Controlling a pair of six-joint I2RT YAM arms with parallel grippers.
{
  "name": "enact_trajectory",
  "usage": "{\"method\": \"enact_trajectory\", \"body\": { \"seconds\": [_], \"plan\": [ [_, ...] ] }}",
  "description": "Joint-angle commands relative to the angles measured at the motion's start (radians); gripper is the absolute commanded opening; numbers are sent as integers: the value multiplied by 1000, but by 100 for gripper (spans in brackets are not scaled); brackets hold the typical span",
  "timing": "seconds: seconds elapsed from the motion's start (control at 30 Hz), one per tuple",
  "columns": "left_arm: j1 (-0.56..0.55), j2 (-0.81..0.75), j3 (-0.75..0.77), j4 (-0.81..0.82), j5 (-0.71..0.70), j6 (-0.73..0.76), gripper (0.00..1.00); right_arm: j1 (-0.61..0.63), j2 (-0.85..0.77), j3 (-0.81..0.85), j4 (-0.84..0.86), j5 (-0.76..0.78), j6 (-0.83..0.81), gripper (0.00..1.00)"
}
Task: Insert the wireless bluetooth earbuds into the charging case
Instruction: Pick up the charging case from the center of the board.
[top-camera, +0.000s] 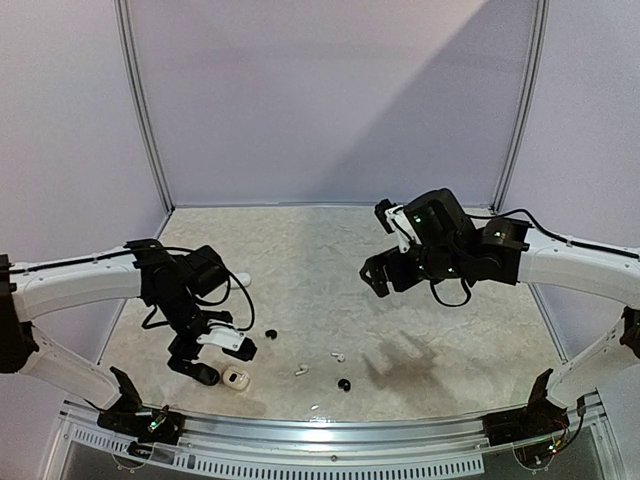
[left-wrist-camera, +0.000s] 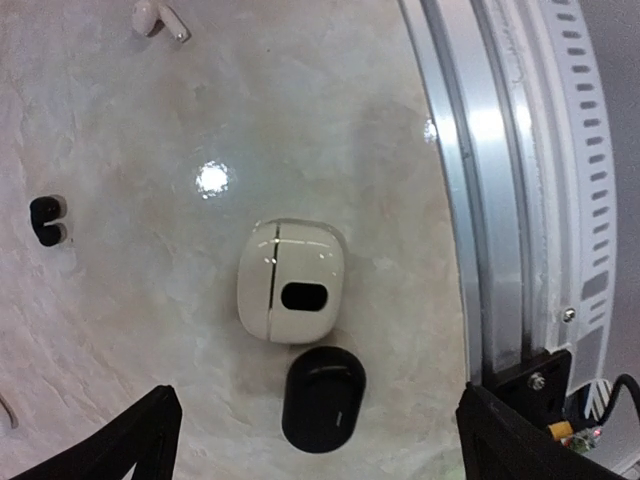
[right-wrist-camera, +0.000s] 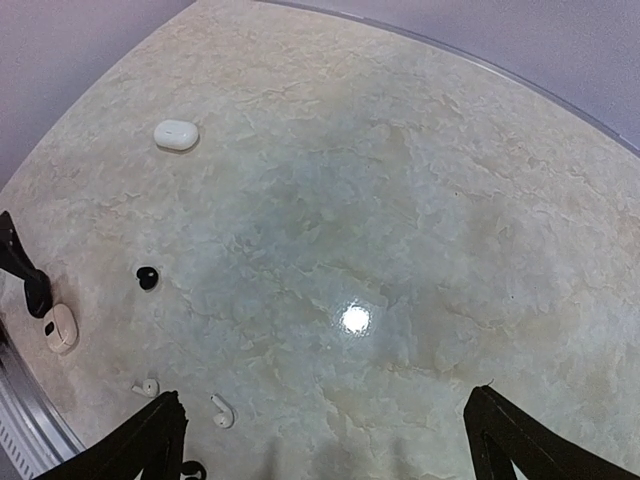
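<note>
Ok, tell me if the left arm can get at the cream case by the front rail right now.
Probably yes. The left gripper hangs open right above the cream case, and nothing covers it. The black case lying close beside it may crowd one finger.

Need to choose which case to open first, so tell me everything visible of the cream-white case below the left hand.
The cream-white case is a smooth, glossy, pebble-shaped shell, seemingly plastic. A thin seam crosses one end and a dark oval mark sits on its top. It appears shut, lying flat on the marbled table near the metal rail. A black case lies beside it; whether they touch is unclear.
</note>
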Motion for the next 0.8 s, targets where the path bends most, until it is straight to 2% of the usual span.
{"method": "enact_trajectory", "body": {
  "seconds": [0.0, 0.13, 0.23, 0.43, 0.57, 0.77],
  "plan": [
    [-22, 84, -58, 179, -14, 11, 97, -2, -8, -24, 20, 14, 49, 99],
    [-48, 99, -112, 249, -19, -15, 96, 2, -5, -4, -5, 10, 72, 99],
    [-71, 134, -133, 307, -26, -45, 95, 5, -23, -55, 38, 8, 93, 99],
    [-118, 171, -154, 396, -52, -97, 85, 17, -50, -98, 33, 3, 144, 99],
    [-122, 155, -213, 445, -79, -45, 84, 20, -78, -132, 52, 0, 150, 99],
    [-119, 114, -267, 446, -91, 14, 81, 22, -73, -97, 22, -2, 162, 99]
  ]
}}
